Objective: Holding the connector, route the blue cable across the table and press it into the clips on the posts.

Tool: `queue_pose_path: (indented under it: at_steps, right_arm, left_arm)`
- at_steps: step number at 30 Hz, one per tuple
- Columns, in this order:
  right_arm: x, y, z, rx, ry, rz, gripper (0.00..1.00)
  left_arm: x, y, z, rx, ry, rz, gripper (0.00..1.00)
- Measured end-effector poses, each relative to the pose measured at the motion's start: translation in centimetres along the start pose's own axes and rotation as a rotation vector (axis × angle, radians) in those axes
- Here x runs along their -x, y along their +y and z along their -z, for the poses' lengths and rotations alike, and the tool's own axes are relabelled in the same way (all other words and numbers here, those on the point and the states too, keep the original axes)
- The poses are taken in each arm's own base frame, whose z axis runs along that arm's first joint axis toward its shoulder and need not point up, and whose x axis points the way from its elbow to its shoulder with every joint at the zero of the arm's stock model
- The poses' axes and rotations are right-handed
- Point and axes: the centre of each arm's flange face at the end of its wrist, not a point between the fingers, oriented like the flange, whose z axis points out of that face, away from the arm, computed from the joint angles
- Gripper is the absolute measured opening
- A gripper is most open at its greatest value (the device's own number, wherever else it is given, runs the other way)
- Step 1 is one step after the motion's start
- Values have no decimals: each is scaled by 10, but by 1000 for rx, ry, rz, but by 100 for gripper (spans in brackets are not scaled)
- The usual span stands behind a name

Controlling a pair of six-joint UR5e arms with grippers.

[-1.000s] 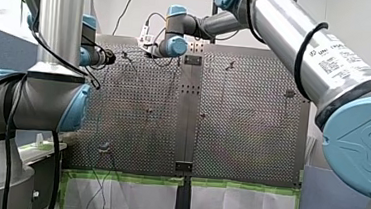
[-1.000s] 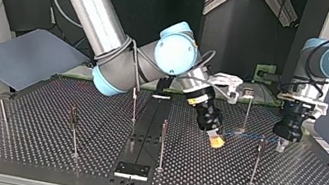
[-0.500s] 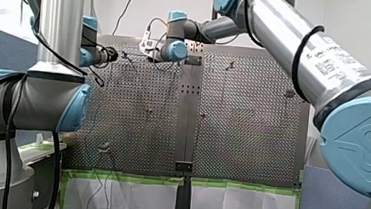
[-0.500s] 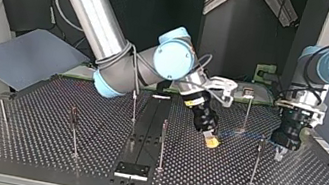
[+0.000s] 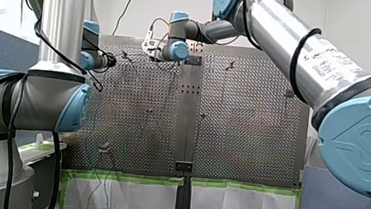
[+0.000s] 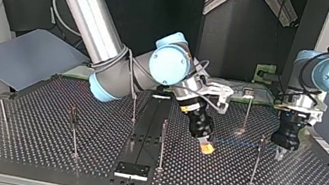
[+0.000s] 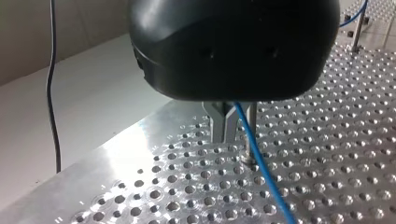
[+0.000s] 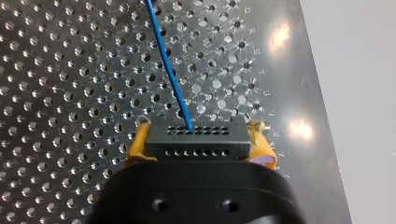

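1. Front view: both arms reach to the far end of the perforated counter [image 5: 242, 119]. The blue cable is too thin to trace here, and neither claw's state shows
2. Top view: my right claw [image 6: 206, 147], with yellow pads, hovers low over the middle of the counter. My left claw [image 6: 280, 152] hangs near the view's right. The blue cable [image 6: 240, 142] runs in a nearly straight line between them, passing close to one post [image 6: 258, 159]. Whether it sits in that post's clip is too small to tell. The other posts [image 6: 73, 130], mostly toward the view's left, carry no cable
3. Left wrist view: the cable slants down just beside my left claw, close above the counter. I cannot tell whether this claw grips it
4. Right wrist view: my right claw is clenched on the black connector [image 8: 195, 137], with a yellow pad on each side. The cable leaves the connector and runs ahead over the holes
5. Judgement: the connector is secured, but the routing looks barely begun, with most clips left to fill
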Motion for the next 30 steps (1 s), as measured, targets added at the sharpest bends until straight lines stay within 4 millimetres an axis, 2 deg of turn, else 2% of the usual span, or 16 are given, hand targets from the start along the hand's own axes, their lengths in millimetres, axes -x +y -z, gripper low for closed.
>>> queue_pose_path:
  at_steps: [12, 24, 26, 27, 29, 30]
  right_arm:
    - [-3, 14, -1, 53, 11, -2, 0]
    - [-4, 13, 0, 72, 16, 4, 0]
    - [-4, 13, 0, 72, 16, 5, 0]
    - [-4, 13, 0, 71, 16, 6, 0]
    - [-4, 12, 0, 71, 17, 8, 0]
    - [-4, 12, 0, 71, 16, 9, 0]
  left_arm:
    - [1, 3, 0, 12, -5, -10, 0]
    - [4, 4, 7, 75, -2, -71, 0]
    - [6, 2, 9, 88, -4, -85, 22]
    - [7, 0, 11, 96, -6, -94, 22]
    - [10, -4, 13, 108, -9, -108, 38]
    - [11, -6, 16, 118, -11, -118, 38]
